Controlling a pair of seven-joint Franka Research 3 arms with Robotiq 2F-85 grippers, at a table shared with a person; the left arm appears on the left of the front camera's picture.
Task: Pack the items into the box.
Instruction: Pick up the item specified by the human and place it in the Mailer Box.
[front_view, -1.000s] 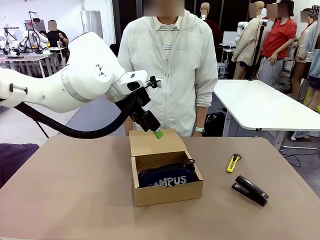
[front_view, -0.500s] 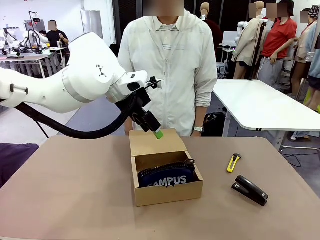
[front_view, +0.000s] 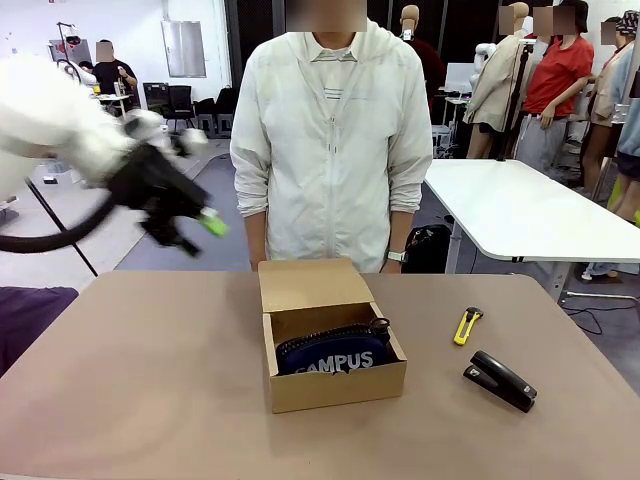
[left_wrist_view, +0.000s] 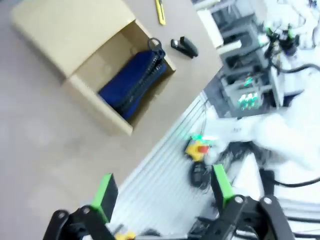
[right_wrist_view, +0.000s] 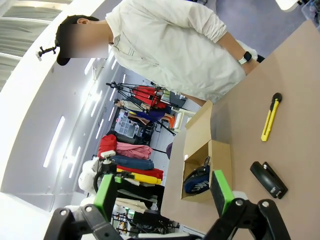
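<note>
Green-padded left gripper (front_view: 205, 225) hangs blurred above the table's (front_view: 140, 400) far left edge, jaws wide apart and empty, well apart from the box (front_view: 335, 387). The right gripper (right_wrist_view: 163, 192) is spread wide too, holding nothing. The brown cardboard box sits mid-table, flap open toward the person (front_view: 330, 130). The navy pouch (front_view: 330, 355) lies inside. The yellow knife (front_view: 467, 325) lies right of the box, near a black stapler (front_view: 500, 380).
</note>
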